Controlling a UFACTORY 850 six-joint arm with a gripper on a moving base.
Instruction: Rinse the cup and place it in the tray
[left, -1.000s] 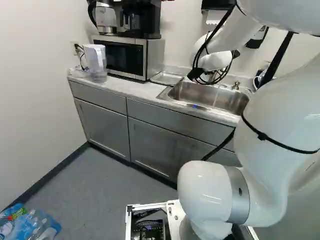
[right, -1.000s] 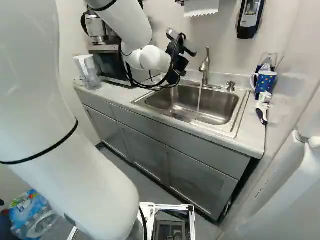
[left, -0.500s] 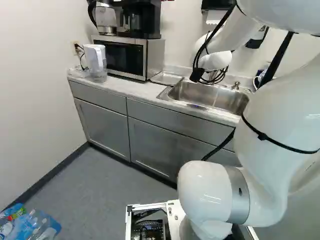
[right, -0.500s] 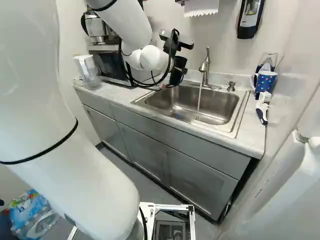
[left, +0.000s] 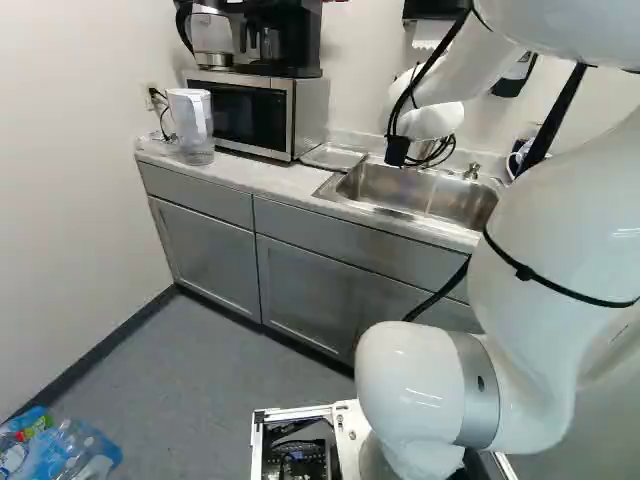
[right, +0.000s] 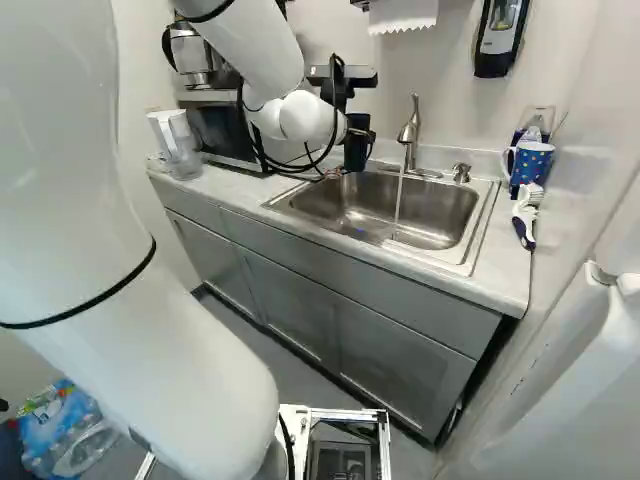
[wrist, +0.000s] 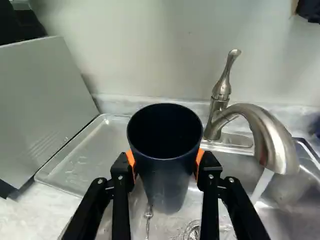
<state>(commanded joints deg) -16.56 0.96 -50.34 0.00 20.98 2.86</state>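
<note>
We've our gripper (wrist: 165, 164) part-open at cup width, snug on the cup (wrist: 167, 182) from both sides, mouth up over the sink (right: 440, 215), prob. so it drips there; tray (wrist: 92, 155)'s at 10 o'clock, running tap (wrist: 270, 135) at 2.

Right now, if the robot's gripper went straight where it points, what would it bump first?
The gripper would probably bump the wall behind the sink, or the low ledge at its foot, cup first. The faucet looks off to the side, but depth is hard to judge.
</note>
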